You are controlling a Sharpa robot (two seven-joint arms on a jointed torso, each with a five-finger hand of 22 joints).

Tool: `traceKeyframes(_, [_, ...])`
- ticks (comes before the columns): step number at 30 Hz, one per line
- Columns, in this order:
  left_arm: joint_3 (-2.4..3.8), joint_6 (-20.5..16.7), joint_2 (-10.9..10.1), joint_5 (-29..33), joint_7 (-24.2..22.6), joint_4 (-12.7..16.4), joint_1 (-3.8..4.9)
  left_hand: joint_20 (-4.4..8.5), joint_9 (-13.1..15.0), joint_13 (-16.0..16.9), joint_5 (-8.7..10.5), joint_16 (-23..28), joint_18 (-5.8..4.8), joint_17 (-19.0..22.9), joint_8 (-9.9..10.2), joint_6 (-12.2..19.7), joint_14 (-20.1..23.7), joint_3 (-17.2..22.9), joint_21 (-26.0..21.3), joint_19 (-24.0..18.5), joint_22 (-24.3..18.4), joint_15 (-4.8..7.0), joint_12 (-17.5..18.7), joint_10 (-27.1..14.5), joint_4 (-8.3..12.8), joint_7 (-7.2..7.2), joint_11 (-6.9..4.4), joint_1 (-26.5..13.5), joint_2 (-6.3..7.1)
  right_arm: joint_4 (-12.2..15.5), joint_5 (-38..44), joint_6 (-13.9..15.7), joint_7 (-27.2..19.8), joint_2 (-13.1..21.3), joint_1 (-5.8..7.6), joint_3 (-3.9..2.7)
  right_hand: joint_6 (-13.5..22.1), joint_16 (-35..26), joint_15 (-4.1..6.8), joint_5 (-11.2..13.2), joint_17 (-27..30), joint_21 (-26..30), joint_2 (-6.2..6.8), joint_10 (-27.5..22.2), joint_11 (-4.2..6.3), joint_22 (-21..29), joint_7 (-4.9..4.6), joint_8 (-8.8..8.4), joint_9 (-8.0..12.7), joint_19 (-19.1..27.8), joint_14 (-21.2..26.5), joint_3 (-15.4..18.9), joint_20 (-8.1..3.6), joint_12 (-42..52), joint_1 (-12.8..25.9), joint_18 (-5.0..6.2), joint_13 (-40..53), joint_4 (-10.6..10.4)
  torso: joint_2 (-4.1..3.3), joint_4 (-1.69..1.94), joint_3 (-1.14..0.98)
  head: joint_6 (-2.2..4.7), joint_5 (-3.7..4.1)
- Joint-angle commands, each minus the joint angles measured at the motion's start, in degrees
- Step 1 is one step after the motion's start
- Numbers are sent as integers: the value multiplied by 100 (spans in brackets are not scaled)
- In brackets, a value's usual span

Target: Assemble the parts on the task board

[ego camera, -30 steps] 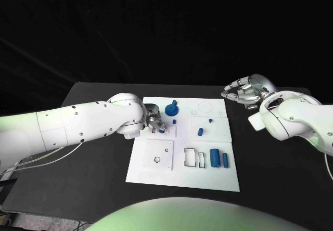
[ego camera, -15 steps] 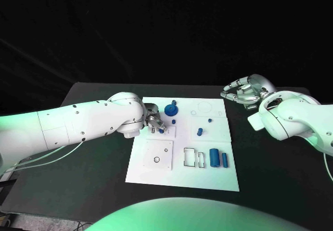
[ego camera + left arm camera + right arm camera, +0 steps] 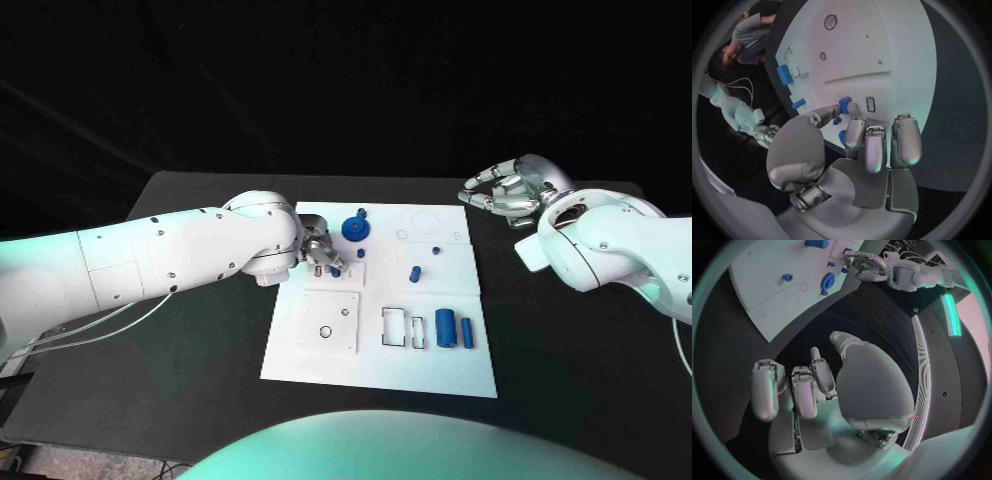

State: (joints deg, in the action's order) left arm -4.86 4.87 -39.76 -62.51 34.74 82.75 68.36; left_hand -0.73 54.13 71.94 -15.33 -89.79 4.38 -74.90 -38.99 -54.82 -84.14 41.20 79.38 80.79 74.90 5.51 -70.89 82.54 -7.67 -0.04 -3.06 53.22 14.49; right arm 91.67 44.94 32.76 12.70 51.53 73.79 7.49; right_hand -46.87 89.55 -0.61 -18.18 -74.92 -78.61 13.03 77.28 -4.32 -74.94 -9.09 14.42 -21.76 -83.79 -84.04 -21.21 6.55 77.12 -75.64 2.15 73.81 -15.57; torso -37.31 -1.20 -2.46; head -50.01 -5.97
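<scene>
The white task board [image 3: 378, 360] lies in the middle of the black table. My left hand [image 3: 317, 250] hovers over its upper left part and pinches a small blue part [image 3: 335, 269] between thumb and a finger. In the left wrist view the same part [image 3: 844, 103] sits at the fingertips [image 3: 854, 109], just beside a small slot [image 3: 870, 104] in the board. A blue gear-like part [image 3: 356, 232] and a blue peg [image 3: 415, 272] stand on the board. Two blue cylinders [image 3: 447, 327] lie at its lower right. My right hand [image 3: 505, 191] hangs off the board's far right corner, fingers loosely bent, holding nothing.
A raised square plate [image 3: 329, 321] with a small hole sits on the board's lower left, next to two empty rectangular outlines [image 3: 395, 327]. Bare black table [image 3: 188, 330] lies to the left of the board and in front of it.
</scene>
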Motion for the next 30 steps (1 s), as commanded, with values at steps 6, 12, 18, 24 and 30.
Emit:
traceKeyframes(6, [-22,103,-19,30,103,11,-28,-13,36,36,285,-21,-123,-1510,77,-47,-586,-717,-6,77,623,25,-60,14,-453,39,-10,135,-99,0,37,-66,-55,6,-5,0,71,-35,49,75,-1312,36,23,-38,17,-1007,19,5,-3,33,-542,-27,-29,-36,86,71,-19,-18,0,3,2,1,7])
traceKeyframes(12, [-17,4,-50,11,111,53,-28,-15,59,29,261,-21,-121,-1510,113,-52,-586,-1157,-25,79,640,21,-55,2,-791,46,-3,340,-156,2,77,-66,-42,8,-8,0,117,-25,45,310,-1339,13,16,-29,11,-1022,14,8,-6,9,-550,-7,-27,-30,133,62,-21,-10,0,-4,3,1,7])
traceKeyframes(18, [19,-73,-108,3,111,133,-27,-16,67,28,258,-21,-123,-1510,128,-46,-586,-1306,-23,87,653,20,-56,-2,-884,49,-1,407,-166,-5,102,-55,-28,4,-11,0,120,-27,44,371,-1334,31,18,-30,11,-1016,14,14,-9,17,-549,8,-27,-30,148,66,-23,-11,4,5,1,1,13])
traceKeyframes(24, [103,-126,-204,18,115,246,-16,-17,69,35,255,-21,-125,-1510,142,-37,-586,-1415,-19,95,663,18,-63,-4,-904,53,2,420,-175,-16,109,-50,-26,-3,-15,0,122,-31,43,390,-1326,41,22,-32,10,-1013,14,15,-10,21,-547,21,-26,-33,163,68,-27,-18,5,3,1,1,6])
traceKeyframes(30, [271,-115,-320,135,128,367,30,-17,68,19,209,-21,-121,-1510,160,-27,-586,-1499,-38,84,655,19,-46,-17,-896,49,-2,484,-189,-26,111,-48,-23,-1,-20,0,122,-31,43,390,-1326,41,22,-32,10,-1013,14,15,-10,21,-547,21,-26,-33,163,68,-27,-18,-1,-1,3,27,11])
